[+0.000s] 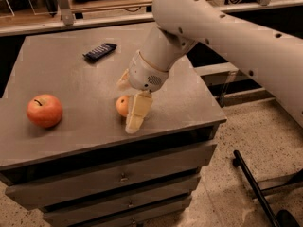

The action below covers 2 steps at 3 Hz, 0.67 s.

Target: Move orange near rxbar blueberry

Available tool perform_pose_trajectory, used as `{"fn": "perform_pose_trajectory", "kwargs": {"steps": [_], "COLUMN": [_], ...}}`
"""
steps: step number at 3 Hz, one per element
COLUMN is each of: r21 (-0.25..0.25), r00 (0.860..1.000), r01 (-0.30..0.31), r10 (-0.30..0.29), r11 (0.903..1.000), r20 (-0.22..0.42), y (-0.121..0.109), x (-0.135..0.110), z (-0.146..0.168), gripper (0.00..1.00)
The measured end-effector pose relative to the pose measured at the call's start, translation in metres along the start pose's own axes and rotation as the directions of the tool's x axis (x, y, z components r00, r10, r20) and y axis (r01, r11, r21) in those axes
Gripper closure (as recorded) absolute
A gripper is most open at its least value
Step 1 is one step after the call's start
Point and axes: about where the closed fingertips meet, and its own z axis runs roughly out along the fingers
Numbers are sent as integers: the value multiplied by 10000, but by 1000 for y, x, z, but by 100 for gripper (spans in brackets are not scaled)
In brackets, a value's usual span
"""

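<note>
The orange (121, 105) is small, round and yellow-orange, and sits on the grey cabinet top (80, 89) near the front middle. The rxbar blueberry (100, 51) is a dark flat bar with pale lettering, lying at the back of the top, left of the arm. My gripper (129, 97) hangs from the white arm directly over the orange's right side. Its fingers are apart: one cream finger (136, 113) reaches down to the surface right of the orange, and the other (124, 78) is behind it. The orange rests on the top.
A larger red-orange apple (44, 110) sits at the front left of the top. The cabinet has drawers below (123, 176). The top's right edge is close to the arm. A black bar (253, 186) lies on the speckled floor at the right.
</note>
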Motion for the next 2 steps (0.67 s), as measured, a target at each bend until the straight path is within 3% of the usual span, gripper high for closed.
{"fn": "perform_pose_trajectory", "kwargs": {"steps": [2], "r21": [-36], "r00": [10000], "r01": [37], "r10": [-37], "r11": [10000], "r20": [-4], "y": [1], "x": [-2], "z": [2], "gripper": [64]}}
